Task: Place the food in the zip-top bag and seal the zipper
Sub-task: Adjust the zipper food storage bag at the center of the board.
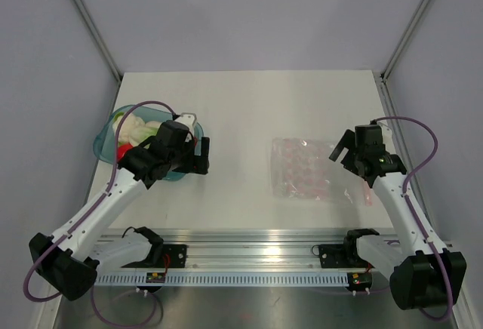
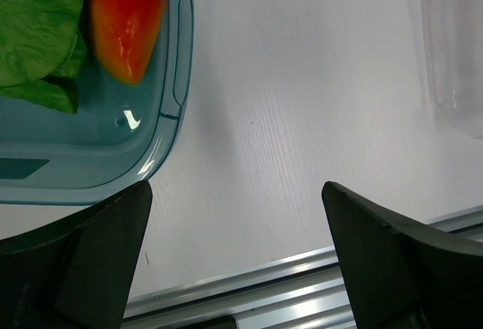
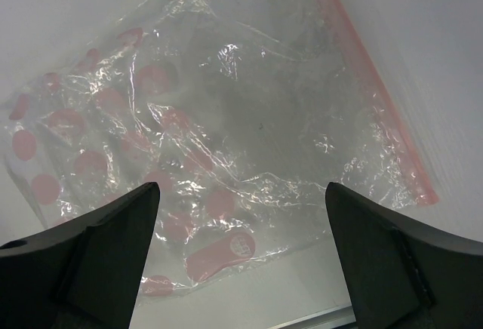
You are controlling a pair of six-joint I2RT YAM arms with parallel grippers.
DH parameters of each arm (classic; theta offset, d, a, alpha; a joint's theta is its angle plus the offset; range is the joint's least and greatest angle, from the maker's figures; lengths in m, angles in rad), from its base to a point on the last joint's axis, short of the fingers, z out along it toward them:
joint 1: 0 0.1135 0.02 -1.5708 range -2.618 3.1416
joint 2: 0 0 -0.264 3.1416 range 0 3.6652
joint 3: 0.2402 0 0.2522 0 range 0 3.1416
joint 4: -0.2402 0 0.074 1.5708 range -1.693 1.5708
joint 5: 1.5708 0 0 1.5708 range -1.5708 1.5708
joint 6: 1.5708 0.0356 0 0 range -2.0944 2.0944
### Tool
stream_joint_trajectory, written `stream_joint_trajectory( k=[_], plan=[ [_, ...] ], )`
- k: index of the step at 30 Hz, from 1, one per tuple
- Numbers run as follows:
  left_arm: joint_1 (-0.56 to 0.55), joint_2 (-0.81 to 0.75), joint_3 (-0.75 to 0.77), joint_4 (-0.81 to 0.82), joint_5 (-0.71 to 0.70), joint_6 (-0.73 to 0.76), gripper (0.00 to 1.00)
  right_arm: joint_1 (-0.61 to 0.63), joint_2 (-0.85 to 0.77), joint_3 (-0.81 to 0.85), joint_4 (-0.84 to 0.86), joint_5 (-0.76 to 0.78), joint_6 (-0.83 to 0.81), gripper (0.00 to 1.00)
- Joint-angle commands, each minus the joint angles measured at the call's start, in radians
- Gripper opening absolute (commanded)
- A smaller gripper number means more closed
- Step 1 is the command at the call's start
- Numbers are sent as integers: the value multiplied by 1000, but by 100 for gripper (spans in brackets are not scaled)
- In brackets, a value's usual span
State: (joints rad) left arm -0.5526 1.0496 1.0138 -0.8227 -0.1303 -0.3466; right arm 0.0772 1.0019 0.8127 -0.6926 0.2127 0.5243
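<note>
The food [image 1: 134,130] lies in a teal translucent bowl [image 1: 104,142] at the table's left. The left wrist view shows a red-orange piece [image 2: 124,19] and green leafy pieces [image 2: 38,35] inside the bowl [image 2: 170,118]. My left gripper [image 1: 205,155] [image 2: 235,193] hangs open just right of the bowl, over bare table, holding nothing. The zip-top bag [image 1: 306,169] [image 3: 226,118] lies flat right of centre, clear with pink dots. Its pink zipper [image 3: 370,80] runs along the right edge. My right gripper [image 1: 341,157] [image 3: 241,189] hovers open above the bag's right part, empty.
An aluminium rail [image 1: 249,242] [image 2: 302,284] runs along the near table edge, with both arm bases on it. Grey enclosure walls stand at the back and both sides. Bare white table [image 1: 241,118] lies between bowl and bag.
</note>
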Motion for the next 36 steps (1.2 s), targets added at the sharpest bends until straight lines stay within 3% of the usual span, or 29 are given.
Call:
stream_joint_trajectory(
  k=[1, 11, 18, 22, 29, 36],
  plan=[
    [-12, -26, 11, -6, -5, -11, 99, -4, 1, -3, 25, -38, 28, 100],
    [-26, -22, 5, -53, -8, -11, 99, -1, 29, 8, -27, -72, 54, 99],
    [-46, -49, -40, -30, 6, -26, 99, 21, -11, -47, -107, -110, 172, 99],
    [-50, -56, -52, -15, 15, -29, 99, 93, -39, -104, -125, -140, 262, 100],
    [-52, -56, -52, -18, 17, -19, 99, 300, -48, -234, -13, -234, 505, 100],
    [-52, -69, -58, -16, 11, -22, 99, 322, -49, -294, 180, -234, 596, 100]
  ],
)
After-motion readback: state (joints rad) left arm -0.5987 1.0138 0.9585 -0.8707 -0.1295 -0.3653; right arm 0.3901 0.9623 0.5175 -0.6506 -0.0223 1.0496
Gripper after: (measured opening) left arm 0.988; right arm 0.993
